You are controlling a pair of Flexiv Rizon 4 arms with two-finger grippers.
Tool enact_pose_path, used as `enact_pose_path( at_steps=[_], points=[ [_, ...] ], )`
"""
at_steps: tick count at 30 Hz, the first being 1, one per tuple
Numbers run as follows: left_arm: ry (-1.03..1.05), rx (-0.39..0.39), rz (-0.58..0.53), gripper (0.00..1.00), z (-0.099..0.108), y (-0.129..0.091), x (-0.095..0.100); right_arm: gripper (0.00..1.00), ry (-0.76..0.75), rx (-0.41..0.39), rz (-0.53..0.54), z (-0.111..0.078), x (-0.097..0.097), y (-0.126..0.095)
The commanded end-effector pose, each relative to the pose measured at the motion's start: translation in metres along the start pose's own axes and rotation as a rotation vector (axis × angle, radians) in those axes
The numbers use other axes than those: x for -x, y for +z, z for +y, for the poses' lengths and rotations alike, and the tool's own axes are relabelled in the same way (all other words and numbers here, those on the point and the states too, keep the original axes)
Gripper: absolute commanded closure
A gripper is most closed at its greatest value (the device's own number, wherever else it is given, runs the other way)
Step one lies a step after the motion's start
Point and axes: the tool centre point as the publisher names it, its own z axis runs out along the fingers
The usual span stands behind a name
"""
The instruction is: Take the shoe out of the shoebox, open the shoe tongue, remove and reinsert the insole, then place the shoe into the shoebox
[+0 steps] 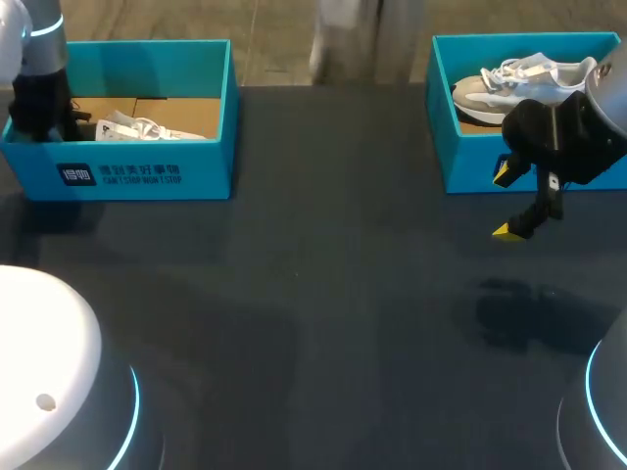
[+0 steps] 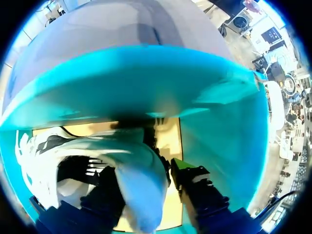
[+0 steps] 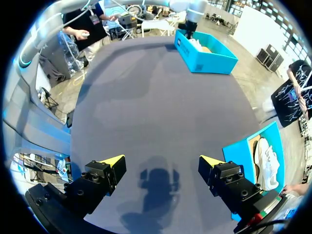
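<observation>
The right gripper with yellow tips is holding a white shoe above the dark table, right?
No. The right gripper with yellow tips is open and empty above the dark table; the right wrist view shows it. The white lace-up shoe lies in the blue cardboard box beside it.

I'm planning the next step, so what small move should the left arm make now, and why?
Probably lift straight up. The left jaws are letting go of the heel of the shoe, which lies inside the left box, so a short rise should clear its walls.
</observation>
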Motion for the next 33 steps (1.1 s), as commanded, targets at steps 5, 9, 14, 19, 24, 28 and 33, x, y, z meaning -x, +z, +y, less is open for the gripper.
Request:
enact_pose_path(
  at_steps=[5, 9, 14, 19, 24, 28, 33],
  points=[
    [-0.001, 0.024, -0.019, 0.46, -0.003, -0.025, -0.002, 0.0, 0.001, -0.002, -0.002, 0.0, -0.001, 0.001],
    [-0.006, 0.046, -0.026, 0.46, -0.001, -0.04, -0.002, 0.0, 0.001, -0.002, -0.002, 0.0, -0.001, 0.001],
    [-0.029, 0.058, -0.032, 0.51, 0.001, -0.052, -0.005, 0.0, 0.001, -0.002, -0.002, 0.0, -0.001, 0.001],
    [-0.065, 0.068, -0.045, 0.5, -0.003, -0.07, -0.009, 0.0, 0.001, -0.002, -0.002, 0.0, -0.001, 0.001],
    [-0.133, 0.09, -0.058, 0.52, -0.007, -0.09, -0.012, 0.0, 0.001, -0.002, -0.002, 0.0, -0.001, 0.001],
    [-0.181, 0.096, -0.082, 0.52, -0.012, -0.111, -0.013, 0.0, 0.001, -0.002, -0.002, 0.0, -0.001, 0.001],
    [-0.372, 0.112, -0.078, 0.37, -0.025, -0.135, -0.01, 0.0, 0.001, -0.002, -0.002, 0.0, -0.001, 0.001]
  ],
)
